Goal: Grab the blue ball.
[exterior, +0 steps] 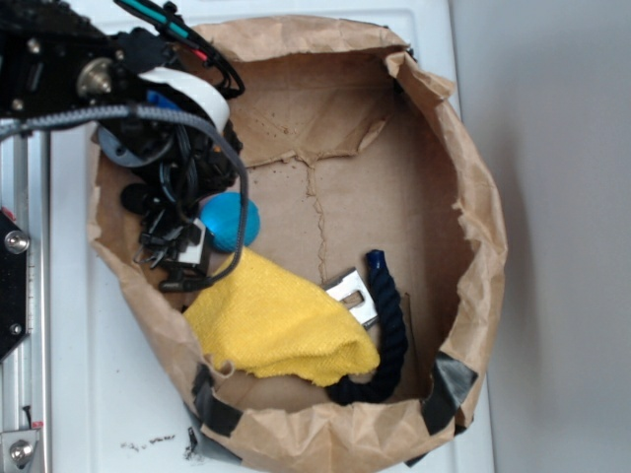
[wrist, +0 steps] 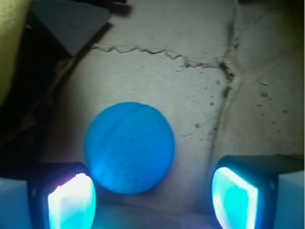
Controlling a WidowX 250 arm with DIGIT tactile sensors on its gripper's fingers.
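The fingers [wrist: 152,198] stand wide open, the blue ball [wrist: 129,147] between them, seemingly untouched. Yellow cloth [exterior: 281,325] lies just beside; bare bag floor [exterior: 375,187] beyond

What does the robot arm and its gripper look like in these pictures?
The arm is black, with a white band, a blue part and black cables looping around it, plus a teal-striped cable on top. The gripper has two dark fingers with pale pads that look cyan in the wrist view.

White table [exterior: 89,394] beside a grey wall [exterior: 562,148]
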